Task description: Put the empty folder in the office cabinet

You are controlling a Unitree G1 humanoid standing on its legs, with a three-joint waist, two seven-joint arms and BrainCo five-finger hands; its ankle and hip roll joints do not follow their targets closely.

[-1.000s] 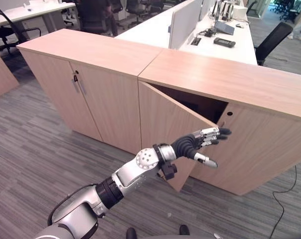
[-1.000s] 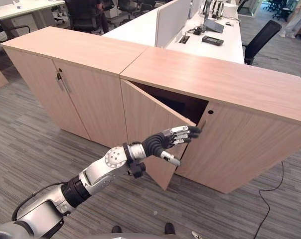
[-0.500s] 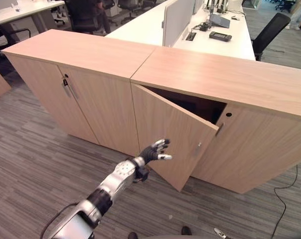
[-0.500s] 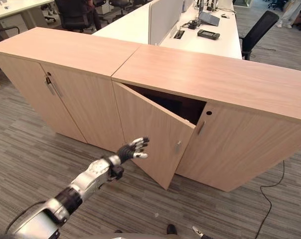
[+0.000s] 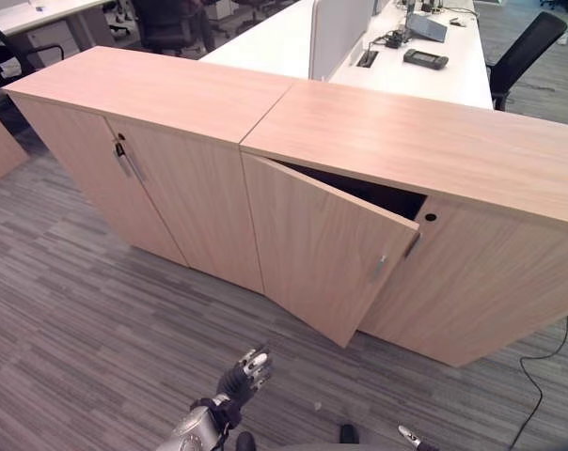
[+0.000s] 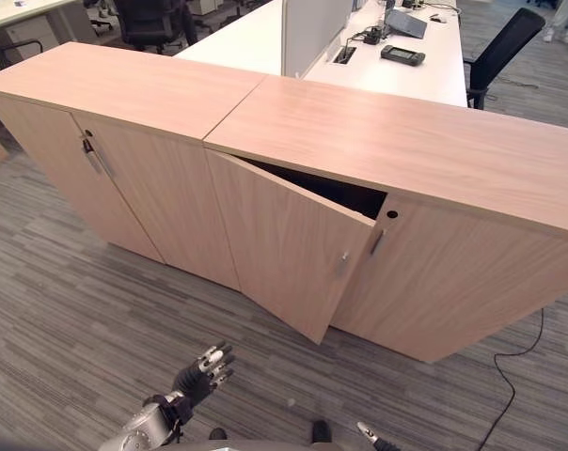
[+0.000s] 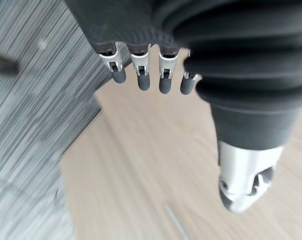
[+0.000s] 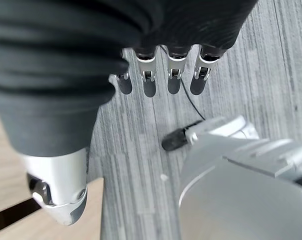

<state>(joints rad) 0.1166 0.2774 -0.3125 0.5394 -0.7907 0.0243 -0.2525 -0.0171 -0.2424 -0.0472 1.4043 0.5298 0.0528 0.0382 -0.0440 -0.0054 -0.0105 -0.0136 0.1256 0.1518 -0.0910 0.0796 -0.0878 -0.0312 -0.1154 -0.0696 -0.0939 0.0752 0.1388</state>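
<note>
Lowered from the cabinet door (image 5: pixel 326 249), my left hand (image 5: pixel 243 371) now hangs well above the floor, fingers straight, holding nothing; my right hand (image 8: pixel 156 70) likewise. I cannot see the folder; the door stands ajar ahead.

Grey striped carpet floor (image 5: pixel 68 310). Behind the wooden units, a long white desk (image 5: pixel 284 42) with a grey divider screen (image 5: pixel 339 28) and dark devices on top. Black office chairs: one far right (image 5: pixel 524 52), others upper left (image 5: pixel 162 19).
</note>
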